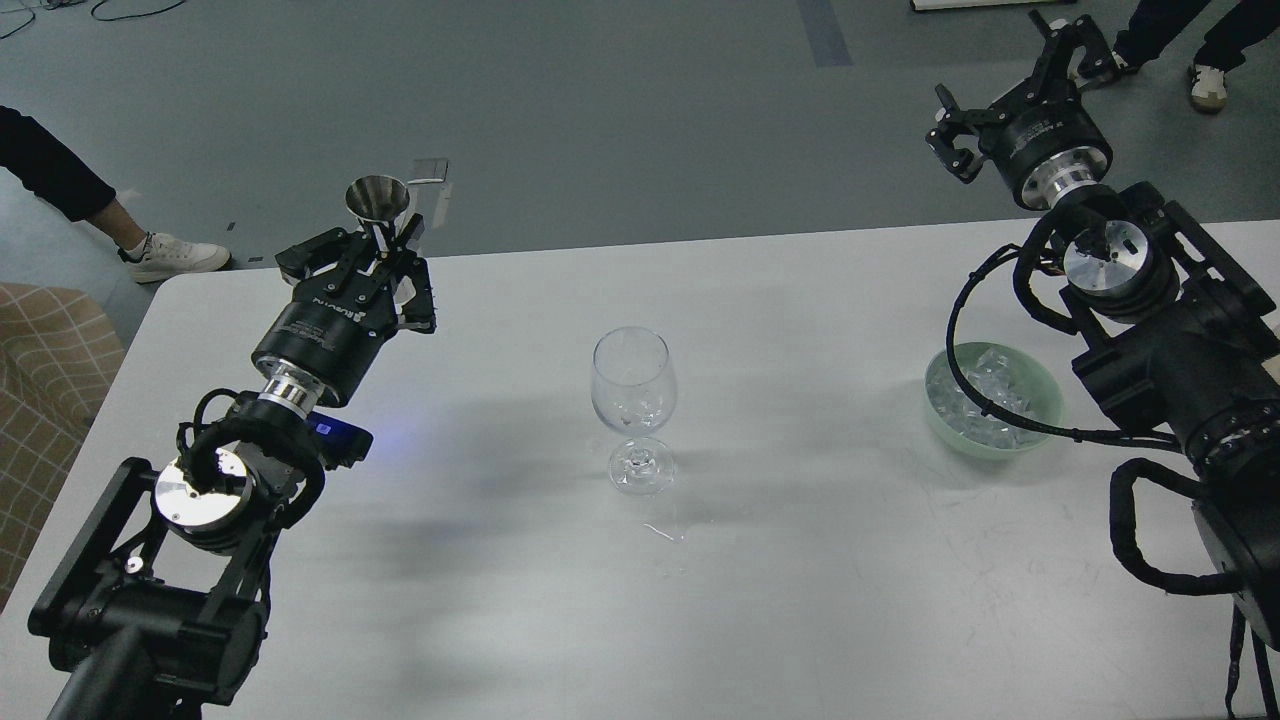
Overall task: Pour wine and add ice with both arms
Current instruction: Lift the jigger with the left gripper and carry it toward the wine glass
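A clear stemmed wine glass (634, 385) stands upright at the middle of the white table (800, 600). Something clear glints low in its bowl; I cannot tell if it is ice. The ice (985, 395) lies as small clear cubes in a pale green bowl (1040, 385) at the right, partly behind my right arm's cable. My left gripper (385, 258) is shut on the stem of a small steel cone-shaped cup (377, 197), held upright above the table's far left edge. My right gripper (1000, 70) is open and empty, raised beyond the far edge, well above the bowl.
A small clear wet spot or shard (665, 532) lies on the table in front of the glass. People's feet stand on the grey floor at far left (170, 257) and far right (1207, 87). A checked cushion (45, 400) is at the left edge.
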Robot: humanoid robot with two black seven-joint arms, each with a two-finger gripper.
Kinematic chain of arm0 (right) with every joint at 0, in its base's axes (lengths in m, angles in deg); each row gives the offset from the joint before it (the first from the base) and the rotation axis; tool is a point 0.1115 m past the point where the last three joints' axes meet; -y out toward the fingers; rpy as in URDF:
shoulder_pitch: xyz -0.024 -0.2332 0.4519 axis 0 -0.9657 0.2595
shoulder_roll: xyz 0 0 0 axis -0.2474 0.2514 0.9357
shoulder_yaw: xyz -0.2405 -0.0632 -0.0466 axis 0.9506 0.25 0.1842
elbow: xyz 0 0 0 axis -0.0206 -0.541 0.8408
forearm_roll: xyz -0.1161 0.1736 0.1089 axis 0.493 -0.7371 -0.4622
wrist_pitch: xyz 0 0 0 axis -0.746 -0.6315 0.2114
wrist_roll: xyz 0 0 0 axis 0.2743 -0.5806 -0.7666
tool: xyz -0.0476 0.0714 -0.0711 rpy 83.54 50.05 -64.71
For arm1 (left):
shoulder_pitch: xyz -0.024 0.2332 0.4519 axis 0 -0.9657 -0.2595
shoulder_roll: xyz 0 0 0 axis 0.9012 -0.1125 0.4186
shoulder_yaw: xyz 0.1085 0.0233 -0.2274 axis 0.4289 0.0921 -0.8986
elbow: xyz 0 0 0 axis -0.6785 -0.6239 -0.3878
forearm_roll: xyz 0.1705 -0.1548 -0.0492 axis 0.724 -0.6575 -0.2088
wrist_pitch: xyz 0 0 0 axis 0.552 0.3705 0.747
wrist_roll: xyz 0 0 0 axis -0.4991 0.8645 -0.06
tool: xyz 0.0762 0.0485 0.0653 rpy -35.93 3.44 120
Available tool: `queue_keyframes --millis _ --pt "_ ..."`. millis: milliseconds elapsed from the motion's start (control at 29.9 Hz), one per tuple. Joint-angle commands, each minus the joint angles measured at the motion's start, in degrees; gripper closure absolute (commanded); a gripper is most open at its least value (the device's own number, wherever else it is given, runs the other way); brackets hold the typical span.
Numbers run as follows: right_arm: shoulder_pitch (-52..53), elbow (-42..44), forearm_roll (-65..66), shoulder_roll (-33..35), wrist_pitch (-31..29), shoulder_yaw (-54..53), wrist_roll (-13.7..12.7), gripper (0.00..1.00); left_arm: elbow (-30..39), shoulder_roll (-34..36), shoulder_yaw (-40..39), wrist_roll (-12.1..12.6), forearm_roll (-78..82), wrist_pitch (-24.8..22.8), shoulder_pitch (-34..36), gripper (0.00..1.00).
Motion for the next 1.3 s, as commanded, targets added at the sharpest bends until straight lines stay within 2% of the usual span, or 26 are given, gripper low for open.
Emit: queue_keyframes --millis 0,501,1270 --pt "-0.08 0.00 -0.02 0.14 0.00 0.09 -0.05 0.00 2.70 -0.06 1.37 0.02 -0.06 2.34 -0.58 1.00" --pt "-1.05 0.00 -0.02 0.84 -0.17 0.00 -0.05 0.00 4.99 -0.06 10.77 0.02 2.75 3.31 0.48 1.00" --pt "-1.05 0.00 -0.11 0.75 -0.17 -0.09 -0.05 0.00 5.87 0.03 13.06 0.29 10.13 3.58 1.09 1.00"
